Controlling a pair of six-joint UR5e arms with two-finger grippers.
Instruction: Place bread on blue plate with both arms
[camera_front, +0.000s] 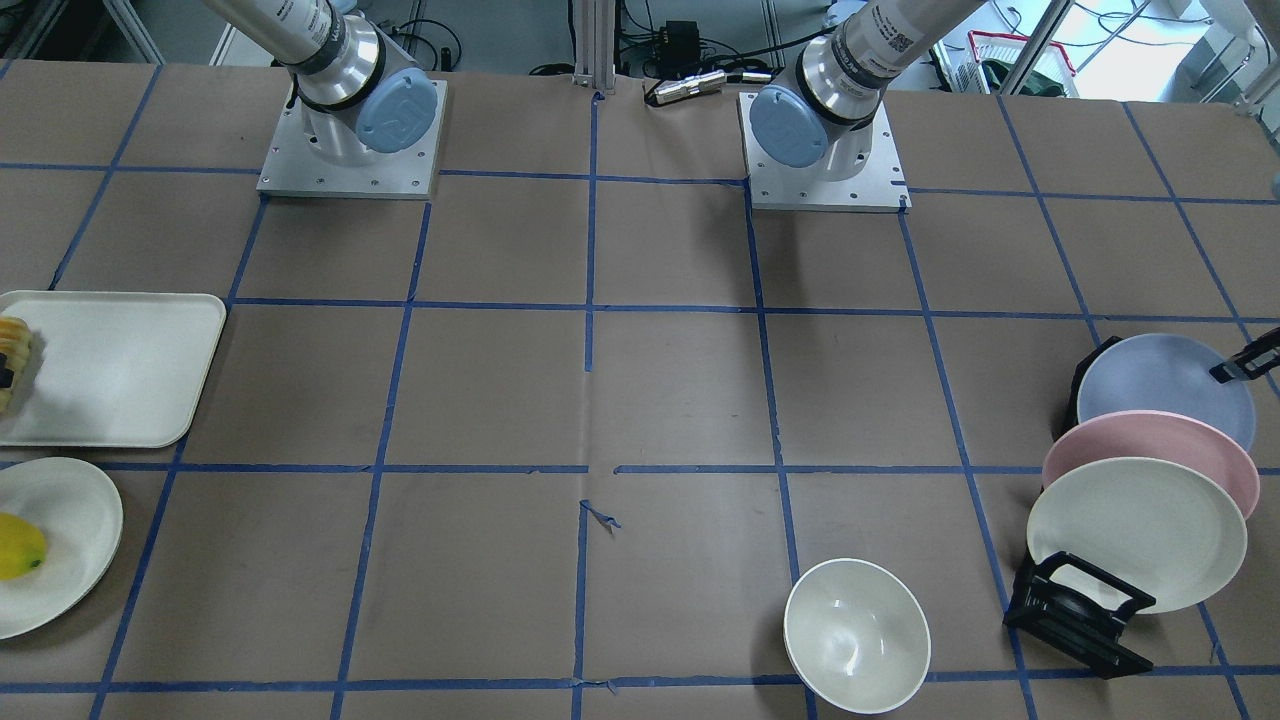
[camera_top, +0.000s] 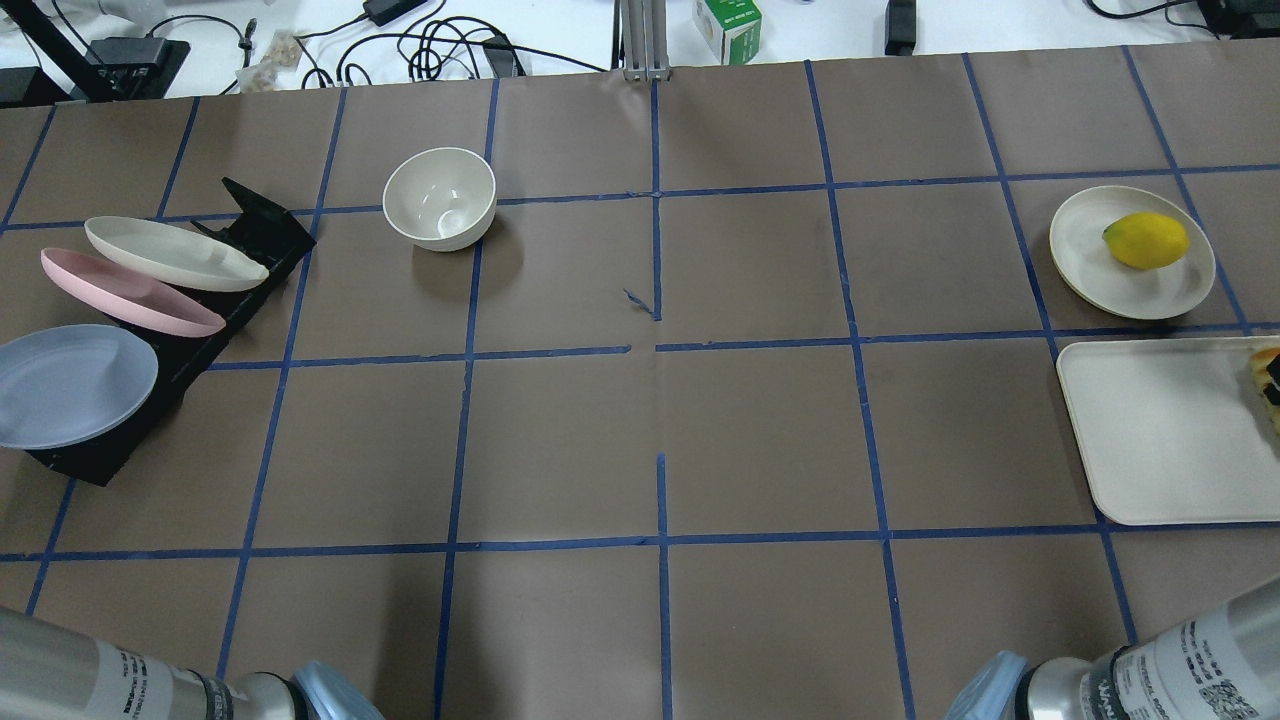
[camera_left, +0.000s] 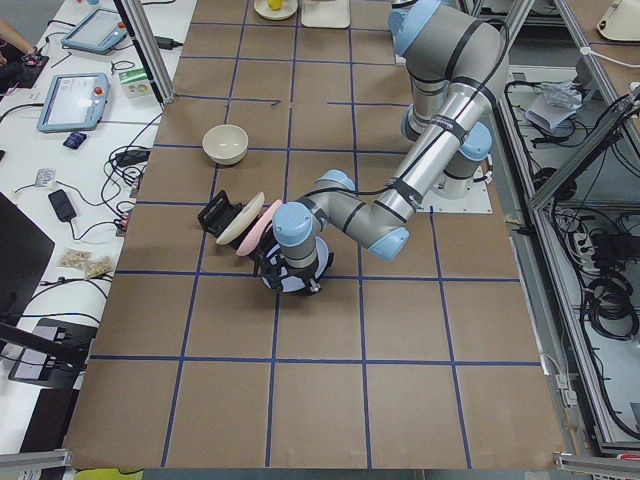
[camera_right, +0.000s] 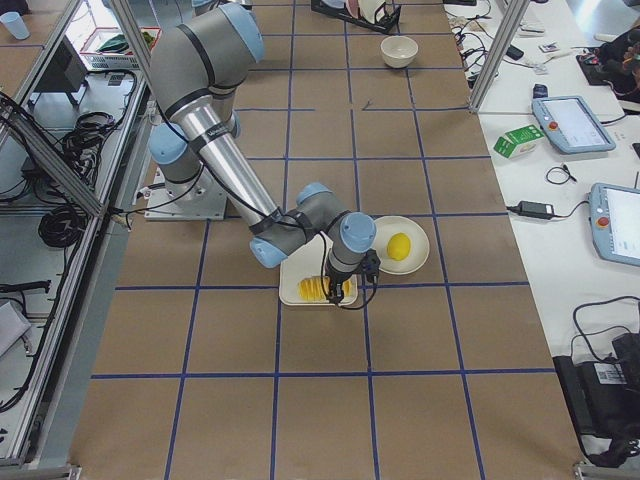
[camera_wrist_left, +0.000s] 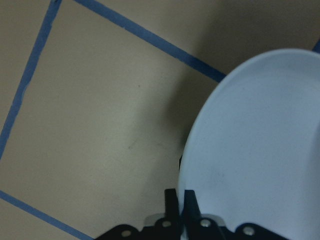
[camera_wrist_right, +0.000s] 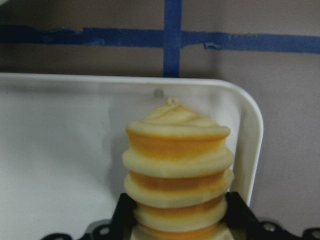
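Note:
The blue plate stands tilted in a black rack, behind a pink plate and a cream plate. My left gripper is shut on the blue plate's rim; one finger shows in the front-facing view. The bread, yellow with orange ridges, lies on a cream tray near its corner. My right gripper is closing on the bread, one finger on each side. The bread barely shows at the frame edge in the front-facing view and the overhead view.
A white bowl stands on the table near the rack. A yellow lemon lies on a round cream plate beside the tray. Blue tape lines grid the brown table.

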